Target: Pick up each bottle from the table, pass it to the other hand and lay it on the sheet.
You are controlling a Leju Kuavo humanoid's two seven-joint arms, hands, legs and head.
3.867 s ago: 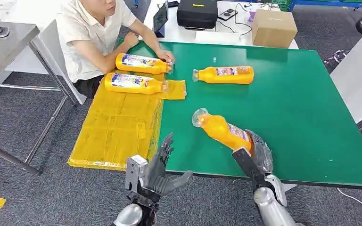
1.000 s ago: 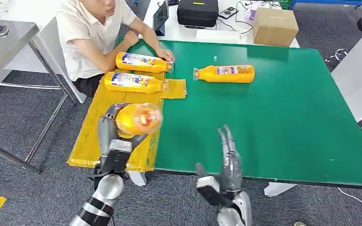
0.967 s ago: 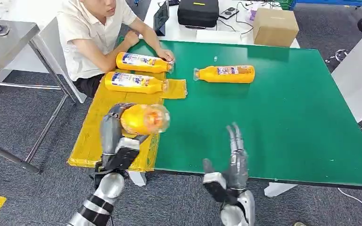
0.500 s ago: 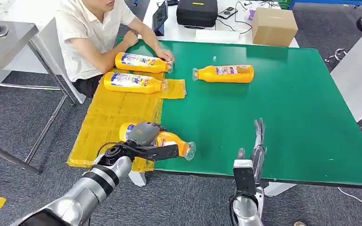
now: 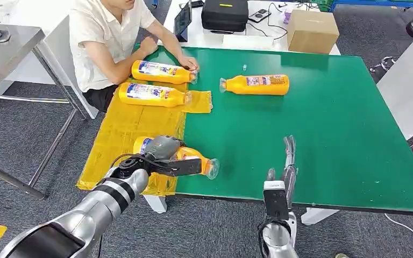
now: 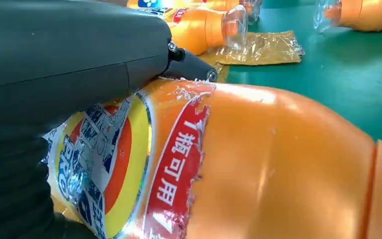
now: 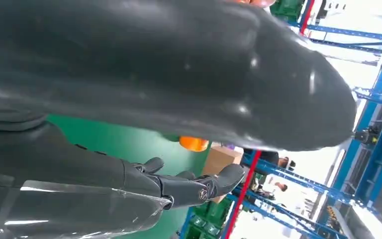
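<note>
Left hand (image 5: 164,152) gripping, right hand (image 5: 286,169) free.
Left arm reaching forward and low, fingers wrapped over an orange bottle (image 5: 193,159) — thumb pressed along its side. Right arm raised upright, fingers straight and extended, holding nothing.

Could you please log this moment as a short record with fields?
left hand: grips an orange bottle lying at the yellow sheet's near edge
right hand: holds nothing, fingers straight, over the green table
bottles on sheet: two far ones
bottle on table: one
person: hand on the farthest bottle
</note>
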